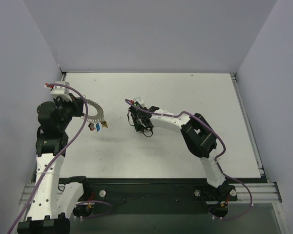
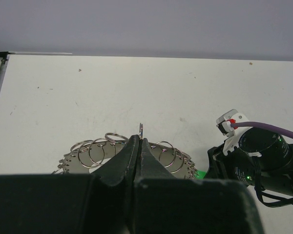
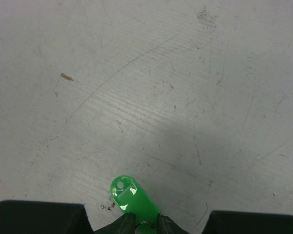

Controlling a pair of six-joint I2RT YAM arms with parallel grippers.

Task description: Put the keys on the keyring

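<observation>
One large silvery scalloped metal keyring [image 2: 71, 162]. One red plastic-headed metal key [image 1: 90, 126], one blue key [image 1: 96, 128], one yellow key [image 1: 104, 125], one green key [image 3: 131, 194]: four altogether. Several thin wire loops [image 2: 115, 134], too overlapped to count.

Left arm [image 1: 45, 180]: white tubular links joined by bulky matte-black joint housings, one of them round.
Right arm [image 1: 210, 170]: the same white links, with a boxy black elbow housing.
Cables [image 1: 81, 122]: purple, one running loosely along each arm and ending in a white plug with a red tab.
Bases [image 1: 44, 226]: black blocks with thin red wiring beside them.
Left gripper [image 2: 140, 140]: matte black, with two wedge-shaped fingers [image 2: 127, 161] tapering to thin tips above a wide body.
Right gripper [image 3: 142, 223]: black pointed fingertips with flat black blocks on either side.
Right wrist [image 2: 261, 148]: round black housing with a small green light and a white clip with red.
</observation>
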